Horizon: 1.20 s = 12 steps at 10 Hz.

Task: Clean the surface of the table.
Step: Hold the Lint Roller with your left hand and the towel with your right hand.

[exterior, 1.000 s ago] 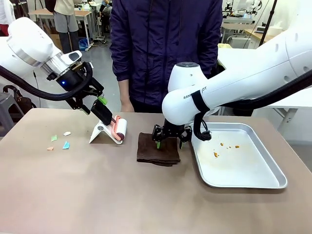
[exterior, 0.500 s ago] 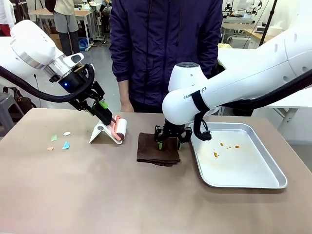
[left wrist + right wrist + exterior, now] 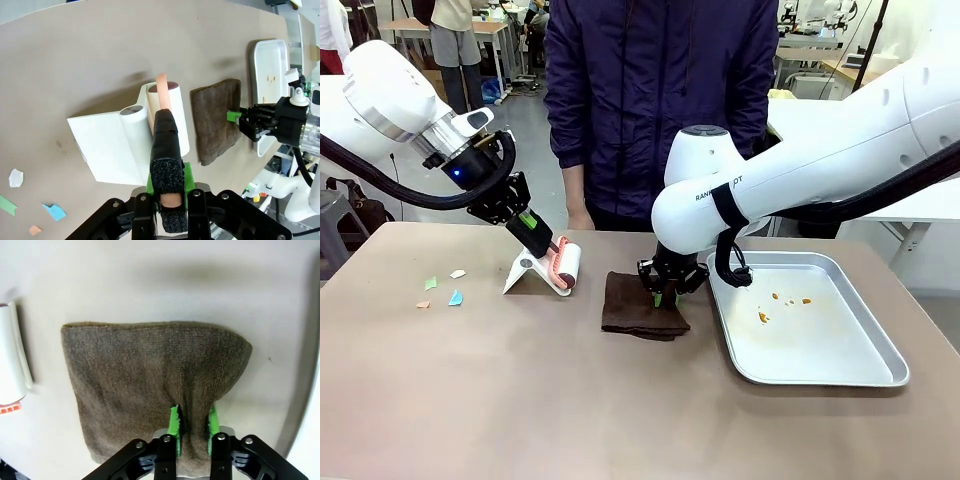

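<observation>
Clamping narrow on the black handle [image 3: 161, 85] of the lint roller [image 3: 567, 266], the left gripper [image 3: 538, 236] is holding it while the roller is sitting in its white stand [image 3: 523, 272] near the far edge of the table [image 3: 570, 400]. The right gripper [image 3: 665, 292] is pinching a fold of the brown cloth [image 3: 635, 310], which is lying mid-table just beside the metal tray [image 3: 820, 378]. 4 paper scraps [image 3: 448, 290] are lying toward the left edge, and a person [image 3: 660, 100] is standing at the far edge.

Large rectangular table [image 3: 520, 400], smooth matte brownish-taupe top, level.
</observation>
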Each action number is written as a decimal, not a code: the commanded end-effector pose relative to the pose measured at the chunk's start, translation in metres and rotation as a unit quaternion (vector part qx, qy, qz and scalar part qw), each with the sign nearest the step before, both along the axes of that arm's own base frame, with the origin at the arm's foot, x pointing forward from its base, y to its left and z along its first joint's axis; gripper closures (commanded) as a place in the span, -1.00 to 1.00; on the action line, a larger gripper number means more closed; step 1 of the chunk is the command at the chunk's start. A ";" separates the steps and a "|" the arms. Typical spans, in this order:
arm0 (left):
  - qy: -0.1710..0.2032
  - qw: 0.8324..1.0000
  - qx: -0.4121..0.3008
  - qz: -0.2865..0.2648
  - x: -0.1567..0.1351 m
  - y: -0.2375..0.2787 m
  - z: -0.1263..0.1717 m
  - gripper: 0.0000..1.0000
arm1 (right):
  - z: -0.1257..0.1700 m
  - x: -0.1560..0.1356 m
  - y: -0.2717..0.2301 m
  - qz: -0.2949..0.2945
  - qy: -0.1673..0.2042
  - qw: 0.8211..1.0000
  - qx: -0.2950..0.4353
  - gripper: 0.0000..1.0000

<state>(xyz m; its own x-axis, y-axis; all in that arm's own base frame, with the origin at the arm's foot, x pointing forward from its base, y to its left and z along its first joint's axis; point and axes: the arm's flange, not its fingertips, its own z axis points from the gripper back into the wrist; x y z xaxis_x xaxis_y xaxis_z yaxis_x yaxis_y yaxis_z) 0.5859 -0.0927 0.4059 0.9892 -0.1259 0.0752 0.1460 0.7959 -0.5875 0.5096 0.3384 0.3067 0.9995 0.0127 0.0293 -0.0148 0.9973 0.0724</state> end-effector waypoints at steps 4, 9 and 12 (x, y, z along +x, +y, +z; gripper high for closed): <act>-0.010 1.000 0.002 0.005 -0.005 -0.003 0.003 1.00 | -0.011 -0.001 0.002 -0.016 0.006 1.000 0.013 1.00; 0.019 0.997 -0.077 -0.020 -0.022 0.000 0.014 1.00 | 0.012 -0.012 -0.031 -0.034 0.012 0.983 0.181 1.00; 0.051 0.991 -0.120 -0.027 -0.022 0.009 0.017 1.00 | 0.033 -0.035 -0.062 -0.019 -0.007 0.943 0.332 1.00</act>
